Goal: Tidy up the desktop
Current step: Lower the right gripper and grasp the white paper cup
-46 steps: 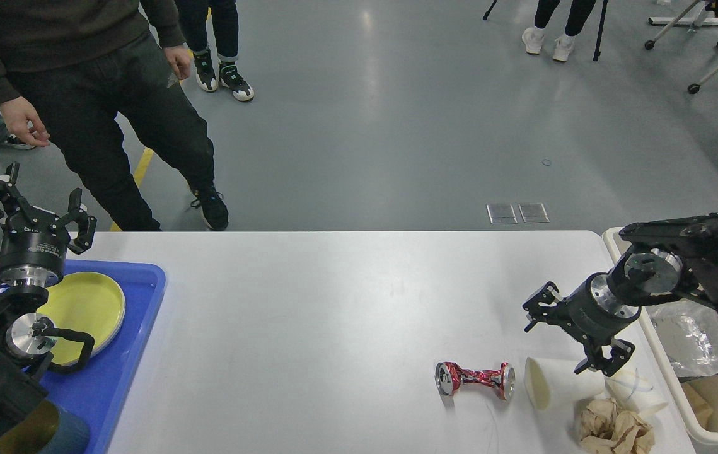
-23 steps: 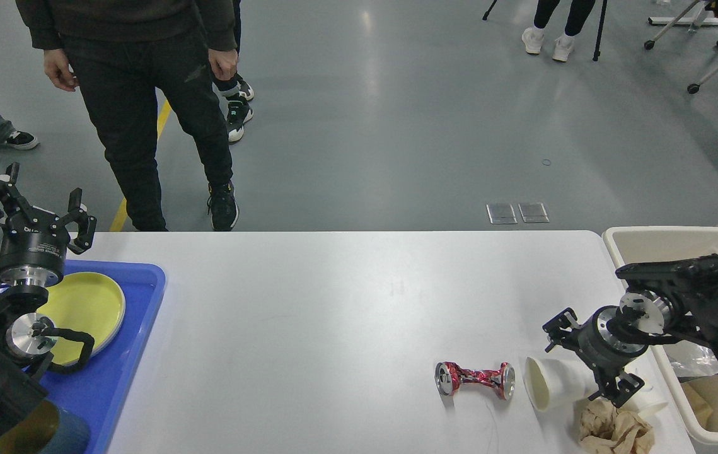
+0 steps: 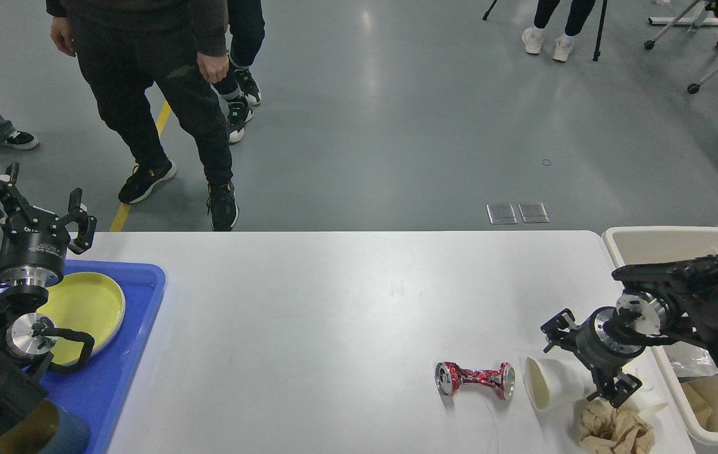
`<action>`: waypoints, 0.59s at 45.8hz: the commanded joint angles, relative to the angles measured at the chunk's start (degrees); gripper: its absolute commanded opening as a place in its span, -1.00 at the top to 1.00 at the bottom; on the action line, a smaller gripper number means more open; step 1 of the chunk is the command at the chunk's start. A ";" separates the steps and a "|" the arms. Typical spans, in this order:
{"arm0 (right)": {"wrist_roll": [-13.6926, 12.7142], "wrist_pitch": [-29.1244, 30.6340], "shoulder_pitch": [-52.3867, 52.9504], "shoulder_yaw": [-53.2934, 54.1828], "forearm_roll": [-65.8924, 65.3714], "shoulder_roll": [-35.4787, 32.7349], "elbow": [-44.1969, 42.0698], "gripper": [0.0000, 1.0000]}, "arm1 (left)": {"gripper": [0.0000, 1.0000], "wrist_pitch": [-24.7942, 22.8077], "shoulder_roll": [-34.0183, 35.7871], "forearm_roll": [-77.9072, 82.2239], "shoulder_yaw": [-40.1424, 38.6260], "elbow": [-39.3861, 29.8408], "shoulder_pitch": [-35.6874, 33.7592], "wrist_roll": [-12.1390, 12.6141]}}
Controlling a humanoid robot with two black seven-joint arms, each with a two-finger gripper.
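Two open pincer fingers (image 3: 623,386) around paper cup (image 3: 551,389), desktop (image 3: 333,315).

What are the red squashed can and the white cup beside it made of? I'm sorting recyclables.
The can looks like thin aluminium: shiny silver ends, a crumpled red printed middle. The cup lying on its side looks like matte paper, though thin plastic can't be ruled out; its wall is smooth, off-white and undented.

On the desktop (image 3: 333,315), a can (image 3: 474,379) lies left of a cup (image 3: 551,383), not quite touching.
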 commanded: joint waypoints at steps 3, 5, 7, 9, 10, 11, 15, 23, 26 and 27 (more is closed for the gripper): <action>-0.09 -2.82 -0.13 1.09 0.34 0.58 1.68 -0.62 | -0.93 0.02 0.00 0.00 0.00 0.00 0.00 0.00; -0.18 -2.73 -0.04 1.18 0.43 0.58 2.39 -0.19 | -0.93 0.02 0.00 0.00 0.00 0.00 0.00 0.00; -0.26 -2.21 0.22 2.05 0.43 0.58 3.88 0.66 | -0.93 0.02 0.00 0.00 0.00 0.00 0.00 0.00; -0.18 -2.55 0.14 2.67 0.43 0.58 4.15 0.89 | -0.93 0.02 0.00 0.00 0.00 0.00 0.00 0.00; -0.18 -2.64 0.14 2.93 0.34 0.58 4.15 0.92 | -0.93 0.02 0.00 0.00 0.00 0.00 0.00 0.00; -0.26 -2.73 0.22 3.11 0.34 0.58 4.15 0.92 | -0.93 0.02 0.00 0.00 0.00 0.00 0.00 0.00; -0.26 -2.82 1.10 3.55 0.34 0.58 3.89 1.00 | -0.93 -0.07 0.00 0.00 0.00 0.00 0.00 0.00; -0.44 -2.56 5.05 4.79 -0.10 -0.21 3.71 1.00 | -0.93 0.02 0.00 0.00 0.00 0.00 0.00 0.00; -0.62 -1.94 8.03 4.08 -0.10 -0.30 3.89 1.00 | -0.93 0.02 0.00 0.00 0.00 0.00 0.00 0.00; -0.62 -1.85 9.00 3.82 -0.19 -0.30 3.97 1.00 | -0.93 0.02 0.00 0.00 0.00 0.00 0.00 0.00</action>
